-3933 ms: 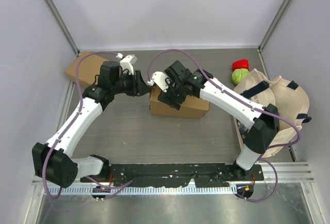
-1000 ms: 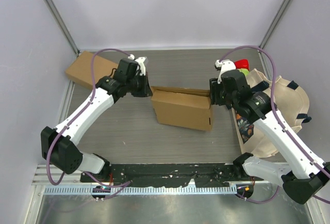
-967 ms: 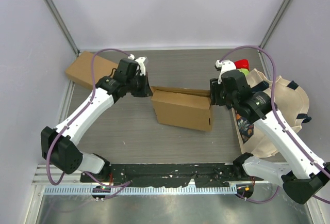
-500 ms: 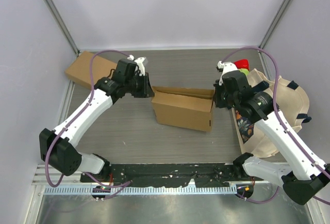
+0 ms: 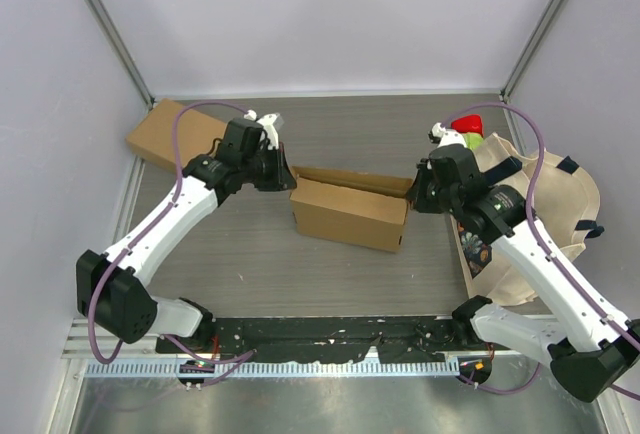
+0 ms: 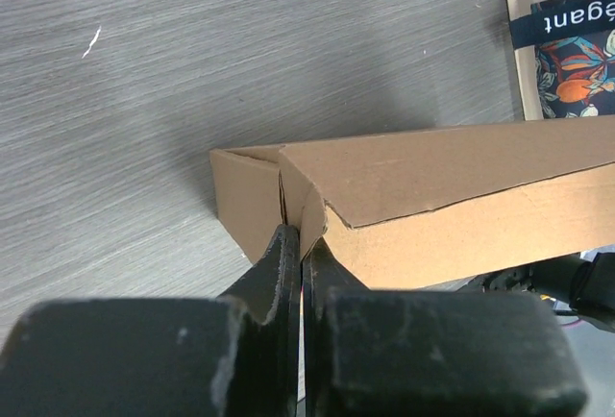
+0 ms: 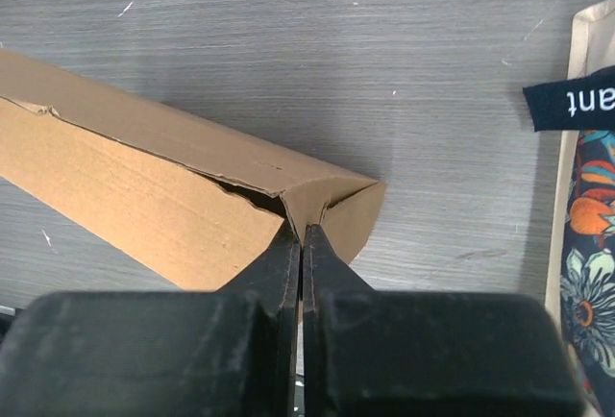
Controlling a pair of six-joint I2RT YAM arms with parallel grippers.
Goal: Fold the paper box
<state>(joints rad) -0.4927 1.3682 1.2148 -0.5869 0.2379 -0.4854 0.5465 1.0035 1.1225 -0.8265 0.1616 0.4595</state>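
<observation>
Top external — paper box (image 5: 348,216), long axis left-right, ends pinched by closed left gripper (image 5: 288,179), right gripper (image 5: 412,192) — tote bag (image 5: 545,194) right of box.

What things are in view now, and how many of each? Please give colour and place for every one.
paper box: one, brown, middle of the table
flat cardboard: one, brown, far left corner
tote bag: one, beige with dark straps, right edge
red item: one, red, far right beside the bag; kind unclear
green item: one, green, next to the red item, partly hidden
table: one, grey wood grain
left arm: one, white and black, left side
right arm: one, white and black, right side
left gripper: one, black, shut on the box's left end
right gripper: one, black, shut on the box's right end
</observation>
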